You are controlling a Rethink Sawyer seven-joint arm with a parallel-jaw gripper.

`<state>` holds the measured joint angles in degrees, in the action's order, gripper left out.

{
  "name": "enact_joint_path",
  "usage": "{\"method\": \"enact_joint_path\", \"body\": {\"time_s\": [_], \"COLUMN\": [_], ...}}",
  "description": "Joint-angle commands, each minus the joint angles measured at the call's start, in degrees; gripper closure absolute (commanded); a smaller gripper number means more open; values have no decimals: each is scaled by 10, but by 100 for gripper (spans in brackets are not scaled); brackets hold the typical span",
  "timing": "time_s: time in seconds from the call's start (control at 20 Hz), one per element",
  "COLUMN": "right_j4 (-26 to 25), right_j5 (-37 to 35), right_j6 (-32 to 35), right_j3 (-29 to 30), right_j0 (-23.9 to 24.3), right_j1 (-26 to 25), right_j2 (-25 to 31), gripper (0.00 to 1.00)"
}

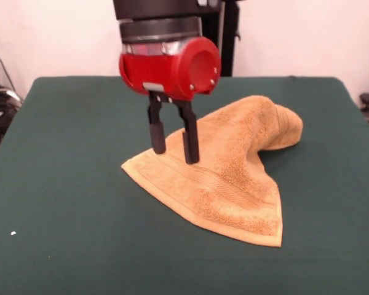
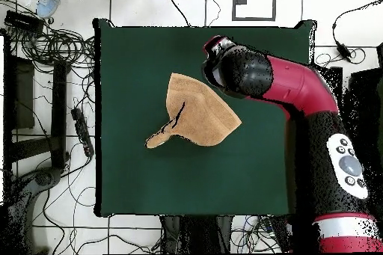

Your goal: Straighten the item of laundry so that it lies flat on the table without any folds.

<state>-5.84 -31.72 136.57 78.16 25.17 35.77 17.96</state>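
One towel [image 1: 224,175] lies bunched near the middle of the table [image 1: 61,203], far end rolled up. Gripper [image 1: 173,150] hangs open over its flat corner, not touching, ready to pinch and pull.

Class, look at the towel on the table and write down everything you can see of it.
The towel is orange-tan terry with a ribbed band near its front edge. It is not flat: a spread triangular part lies on the green table, while the far end is bunched into a raised, rolled hump. In the overhead view it looks fan-shaped with a narrow tail. The hand, open, points down at its near-left part; the fingertips do not touch it.
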Motion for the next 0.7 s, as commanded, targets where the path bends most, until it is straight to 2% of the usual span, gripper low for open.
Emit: {"method": "enact_joint_path", "body": {"time_s": [0.05,0.7], "right_j4": [2,-18], "right_j5": [36,119], "right_j6": [-37,-22], "right_j3": [80,91], "right_j0": [7,33], "right_j1": [-75,-140], "right_j2": [82,126], "gripper": [0,0]}}
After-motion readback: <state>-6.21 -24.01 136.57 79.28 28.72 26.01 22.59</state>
